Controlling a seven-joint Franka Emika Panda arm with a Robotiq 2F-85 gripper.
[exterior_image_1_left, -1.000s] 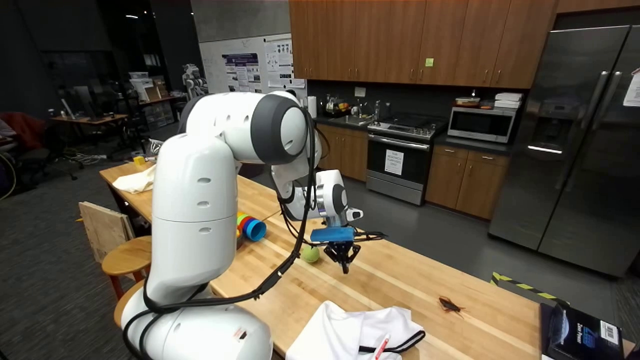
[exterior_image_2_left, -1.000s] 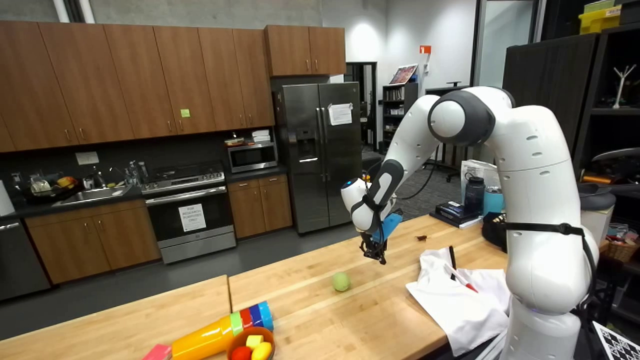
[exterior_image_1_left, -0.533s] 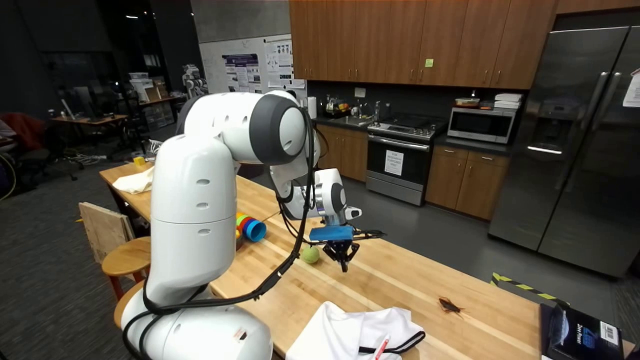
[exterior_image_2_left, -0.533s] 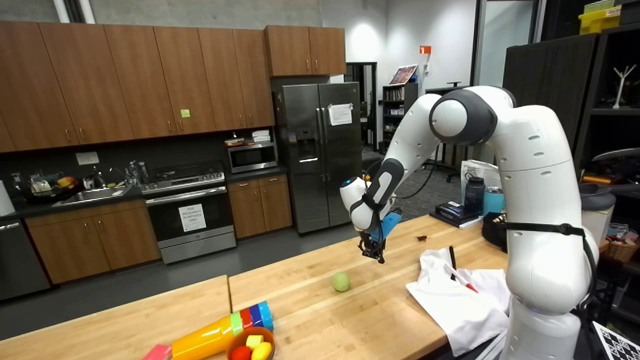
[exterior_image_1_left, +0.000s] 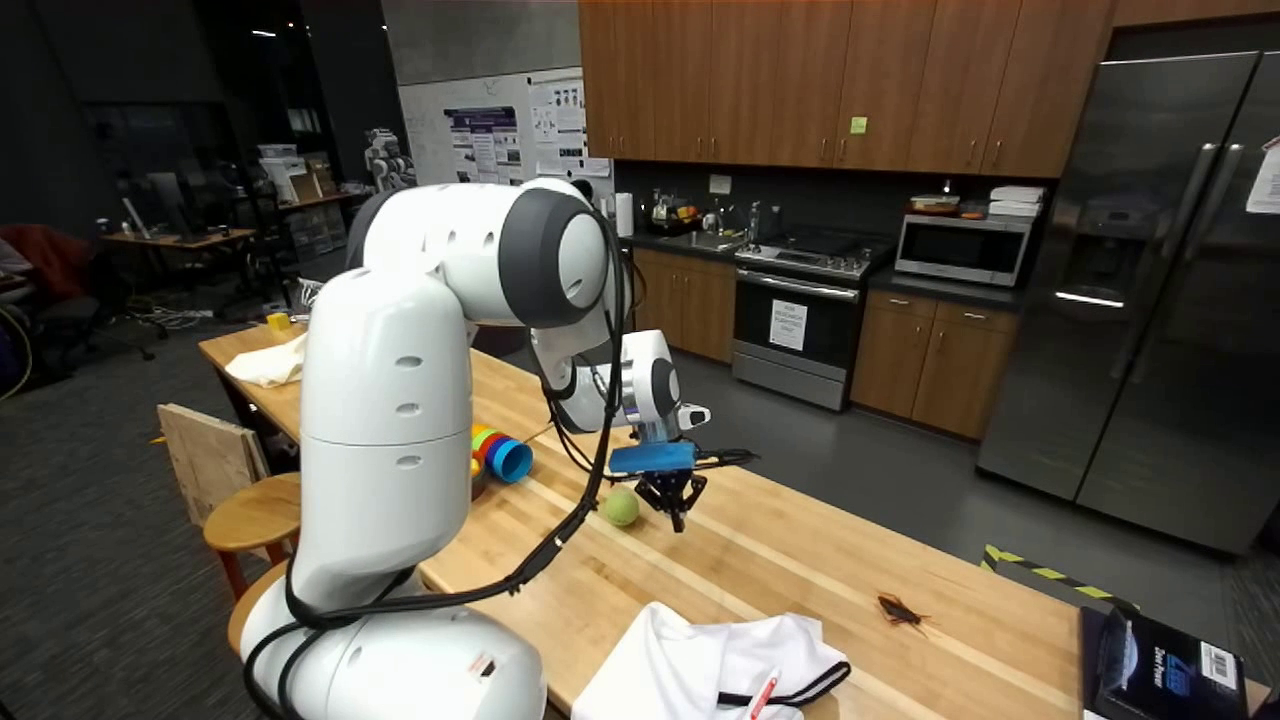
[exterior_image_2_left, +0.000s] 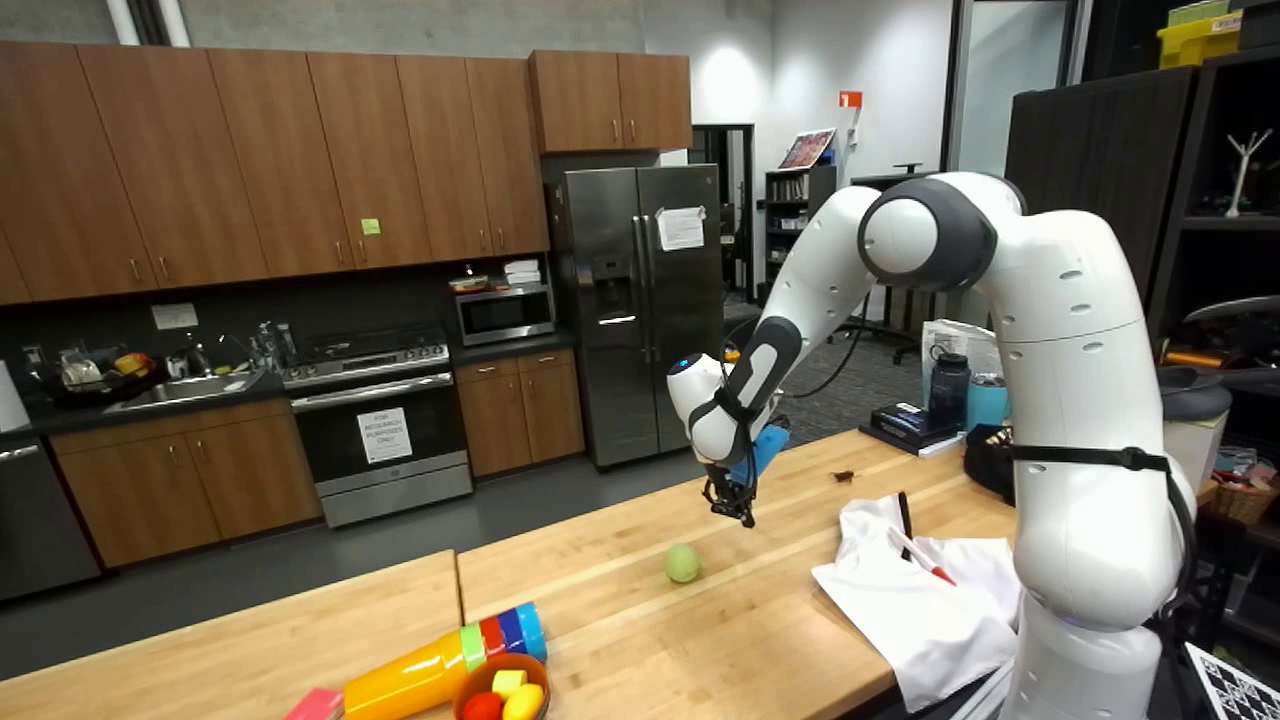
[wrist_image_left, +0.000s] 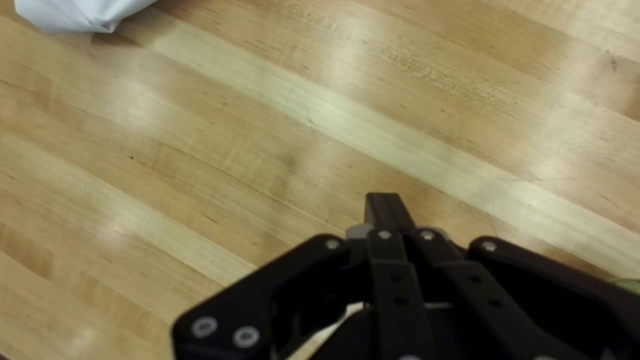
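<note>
So, in an exterior view, we start at the far left: a sink (exterior_image_2_left: 190, 391), then a stove (exterior_image_2_left: 340, 440) right of it, both beyond the table (exterior_image_2_left: 620, 640). On the near left lie stacked cups (exterior_image_2_left: 443, 663), tipped on their side with the blue end to the right, and a bowl (exterior_image_2_left: 472, 681) of red and yellow pieces (exterior_image_2_left: 523, 703) sits just on the near side of them. On we go, past the fridge (exterior_image_2_left: 640, 320) at the far side, and there's the ball (exterior_image_2_left: 682, 563), pale green, resting on the table. Just right of it, apart, hangs the gripper (exterior_image_2_left: 747, 521): clenched, its jaws pressed together in the wrist view. Farther right and farther off, a brown bug (exterior_image_2_left: 843, 476) lies on the table; beyond that comes a black box (exterior_image_2_left: 905, 428) with a dark bottle (exterior_image_2_left: 948, 390) standing by it. Over at near right, a white cloth (exterior_image_2_left: 915, 615) spills past the table's edge, a red-ended pen (exterior_image_2_left: 938, 572) lying on it. And rightmost, up rises the white arm (exterior_image_2_left: 1085, 380), reaching left to the gripper.
</note>
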